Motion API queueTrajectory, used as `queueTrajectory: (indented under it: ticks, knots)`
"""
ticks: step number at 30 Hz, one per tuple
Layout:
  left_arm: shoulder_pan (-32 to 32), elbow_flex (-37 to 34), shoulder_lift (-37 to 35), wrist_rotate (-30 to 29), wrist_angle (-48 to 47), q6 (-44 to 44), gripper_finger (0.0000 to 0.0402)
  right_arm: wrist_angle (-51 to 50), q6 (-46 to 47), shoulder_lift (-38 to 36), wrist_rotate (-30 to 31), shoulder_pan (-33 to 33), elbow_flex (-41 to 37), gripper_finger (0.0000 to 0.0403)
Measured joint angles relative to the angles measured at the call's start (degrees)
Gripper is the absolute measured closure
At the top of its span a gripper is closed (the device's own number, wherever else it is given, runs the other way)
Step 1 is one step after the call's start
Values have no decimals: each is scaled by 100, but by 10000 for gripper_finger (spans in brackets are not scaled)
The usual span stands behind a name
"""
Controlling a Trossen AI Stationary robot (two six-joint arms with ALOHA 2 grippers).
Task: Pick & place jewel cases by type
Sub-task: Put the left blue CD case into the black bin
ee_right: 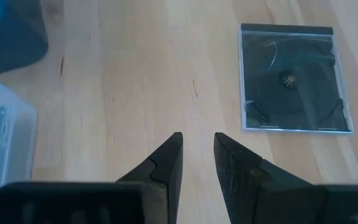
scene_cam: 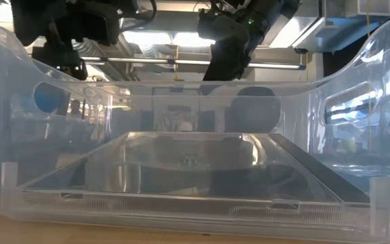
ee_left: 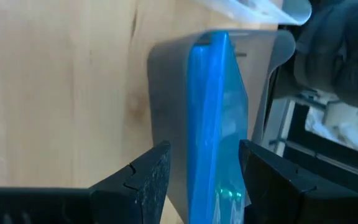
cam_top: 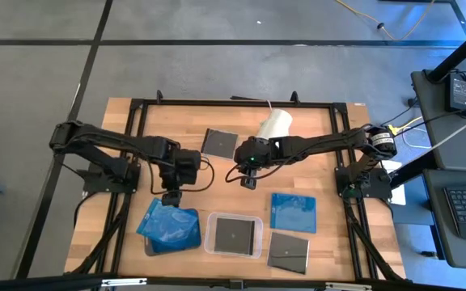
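While my left jaws (ee_left: 201,180) stand part open and empty, a blue jewel case (ee_left: 213,118) already let go, above the dark tray (cam_top: 171,230) with other blue cases, I judge the step as placing this one by type. My right jaws (ee_right: 197,165) hang nearly closed and empty over the bare surface (ee_right: 142,74), with a dark jewel case (ee_right: 294,78) lying flat ahead of them and to one side. Next, I think, I should draw my left arm away from the tray.
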Motion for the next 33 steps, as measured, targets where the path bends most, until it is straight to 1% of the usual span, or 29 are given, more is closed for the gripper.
queueTrajectory:
  ticks: [6, 9, 17, 24, 28, 33]
  knots:
    - [-152, 0, 301, 107, -4, 29, 217, 2, 2, 0, 0, 0, 0, 307]
    - [-219, 0, 407, 118, -3, 194, 217, 2, 2, 0, 0, 0, 0, 307]
    - [-358, 0, 472, 121, -4, 542, 217, 7, -4, 0, -2, 0, 0, 307]
    - [-474, 0, 472, 125, -6, 557, 219, 9, -15, 0, -2, 0, 0, 307]
    - [-497, 0, 472, 127, -5, 557, 242, 11, -15, 0, -2, 0, 0, 307]
    - [-497, 0, 472, 127, -6, 557, 293, 11, -16, 0, -2, 0, 0, 307]
